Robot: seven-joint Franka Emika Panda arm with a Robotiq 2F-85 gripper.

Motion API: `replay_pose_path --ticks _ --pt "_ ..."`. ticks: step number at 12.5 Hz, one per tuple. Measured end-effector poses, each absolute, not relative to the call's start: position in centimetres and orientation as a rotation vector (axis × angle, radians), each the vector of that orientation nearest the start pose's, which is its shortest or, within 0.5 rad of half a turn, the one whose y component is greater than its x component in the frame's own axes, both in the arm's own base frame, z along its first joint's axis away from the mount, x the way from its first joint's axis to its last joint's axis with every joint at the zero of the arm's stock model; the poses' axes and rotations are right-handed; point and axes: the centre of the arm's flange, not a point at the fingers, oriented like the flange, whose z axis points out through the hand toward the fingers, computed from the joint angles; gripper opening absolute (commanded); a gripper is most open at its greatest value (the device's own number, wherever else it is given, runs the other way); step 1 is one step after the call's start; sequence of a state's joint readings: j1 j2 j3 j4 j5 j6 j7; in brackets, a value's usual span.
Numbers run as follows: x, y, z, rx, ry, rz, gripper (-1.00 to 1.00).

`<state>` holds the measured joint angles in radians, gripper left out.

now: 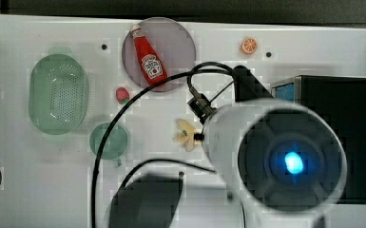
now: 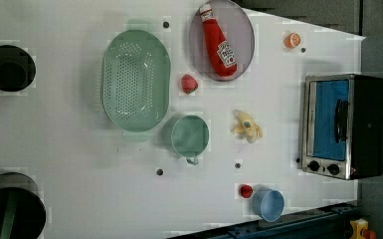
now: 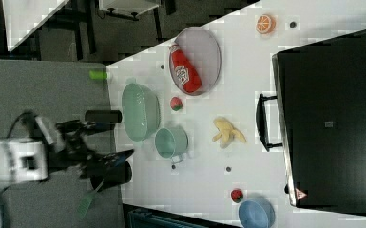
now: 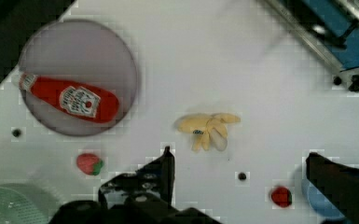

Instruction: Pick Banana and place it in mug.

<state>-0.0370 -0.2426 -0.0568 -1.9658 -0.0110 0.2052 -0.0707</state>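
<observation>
The banana [image 4: 207, 129] is lying untouched on the table [image 4: 261, 70], apart from the mug [image 2: 190, 135], while the end effector [image 4: 240, 172] is being held spread wide above it, apparently for grasping.

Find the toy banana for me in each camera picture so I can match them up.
Top view: banana at centre, beside the arm's white housing.
Left view: banana right of the mug.
Right view: banana right of the mug.
Wrist view: banana near centre.
Shared landmark: ketchup bottle on its plate.

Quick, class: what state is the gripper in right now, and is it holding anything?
Gripper: open, holding nothing; the banana lies on the table, apart from both fingers.
</observation>
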Motion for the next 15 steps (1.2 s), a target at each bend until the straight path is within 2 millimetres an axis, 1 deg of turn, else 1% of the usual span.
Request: replay_pose_path --ticks 1,2,3,4,5,6,7,8,10,11,13,15 --pt "49.6 -4.9 54.8 -2.912 1.145 -0.054 1.0" --pt "50.5 -5.0 51.0 -2.969 1.062 0.01 1.0" --pt "51.2 -5.1 47.0 -3.021 0.983 0.1 1.0" --pt "51.3 -5.0 43.2 -3.046 0.901 0.193 1.0" --pt "51.1 -4.7 39.6 -3.075 0.792 0.257 1.0" --pt "50.5 -4.1 36.0 -3.104 0.653 0.311 1.0" --pt "49.4 -3.5 32.8 -3.123 0.526 0.378 1.0" --pt "48.3 -3.2 29.9 -3.12 0.419 0.45 1.0" --pt "47.5 -3.3 26.0 -3.108 0.27 0.448 1.0" --pt "47.3 -3.4 24.9 -3.122 0.18 0.41 1.0" --pt "48.3 -3.0 24.2 -3.142 -0.017 0.263 1.0" --pt "49.4 -2.3 24.0 -3.132 -0.191 0.129 1.0"
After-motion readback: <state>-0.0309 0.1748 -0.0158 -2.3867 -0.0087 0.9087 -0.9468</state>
